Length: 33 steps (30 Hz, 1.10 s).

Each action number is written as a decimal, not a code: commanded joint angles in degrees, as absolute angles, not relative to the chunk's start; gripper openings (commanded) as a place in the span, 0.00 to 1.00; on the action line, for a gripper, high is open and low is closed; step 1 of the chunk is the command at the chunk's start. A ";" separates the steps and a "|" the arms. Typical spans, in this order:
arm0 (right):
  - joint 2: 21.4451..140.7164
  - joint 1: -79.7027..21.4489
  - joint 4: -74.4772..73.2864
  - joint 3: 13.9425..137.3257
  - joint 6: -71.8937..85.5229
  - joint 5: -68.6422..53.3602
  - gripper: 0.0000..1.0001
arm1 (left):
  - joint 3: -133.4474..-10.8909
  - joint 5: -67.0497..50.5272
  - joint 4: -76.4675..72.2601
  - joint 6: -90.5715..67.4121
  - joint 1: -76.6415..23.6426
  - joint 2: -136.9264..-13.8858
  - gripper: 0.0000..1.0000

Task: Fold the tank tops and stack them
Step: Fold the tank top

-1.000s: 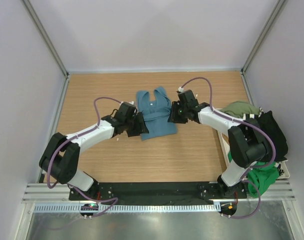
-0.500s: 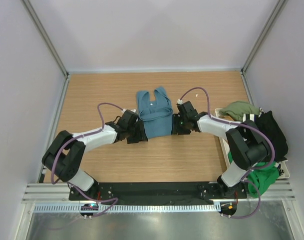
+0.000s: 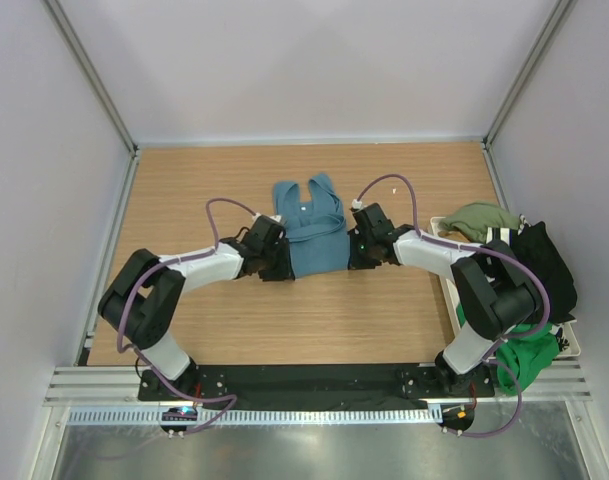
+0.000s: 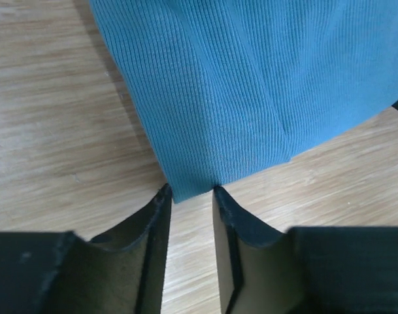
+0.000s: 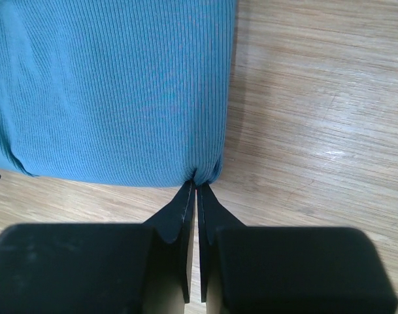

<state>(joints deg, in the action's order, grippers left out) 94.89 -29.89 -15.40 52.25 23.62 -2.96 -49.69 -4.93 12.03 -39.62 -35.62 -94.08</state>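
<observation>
A teal blue tank top [image 3: 312, 235] lies flat in the middle of the wooden table, straps toward the far side. My left gripper [image 3: 283, 264] is at its near left corner. In the left wrist view the left gripper [image 4: 190, 191] is open, with the corner of the teal top [image 4: 251, 85] just between the fingertips. My right gripper [image 3: 357, 252] is at the near right corner. In the right wrist view the right gripper [image 5: 196, 185] is shut on the bunched hem of the teal top [image 5: 114, 91].
A white tray [image 3: 448, 278] at the right edge holds a pile of other tops: olive [image 3: 479, 215], black [image 3: 546, 262], green [image 3: 524, 355]. Grey walls close the table on three sides.
Both grippers have come nearer along the top's sides to its near corners. The right gripper now pinches the hem. The cloth's near edge has shifted slightly.
</observation>
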 commanded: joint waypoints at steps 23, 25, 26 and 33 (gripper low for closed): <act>87.54 -31.28 -22.41 53.00 24.17 7.65 0.01 | -49.05 2.82 20.48 -32.87 -36.12 -86.23 0.00; 86.75 -31.73 -22.50 52.39 24.52 7.73 0.01 | -48.17 2.64 20.48 -32.96 -36.38 -85.00 0.00; 86.40 -31.99 -22.41 52.12 24.70 8.00 0.01 | -47.99 2.55 20.74 -33.05 -36.56 -84.82 0.00; 83.68 -37.25 -22.94 47.82 27.24 6.33 0.06 | -44.22 1.05 21.88 -35.59 -39.10 -82.53 0.00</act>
<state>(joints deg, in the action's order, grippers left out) 86.59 -34.61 -22.04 49.69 25.39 5.56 -46.04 0.97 19.79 -34.35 -37.56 -84.95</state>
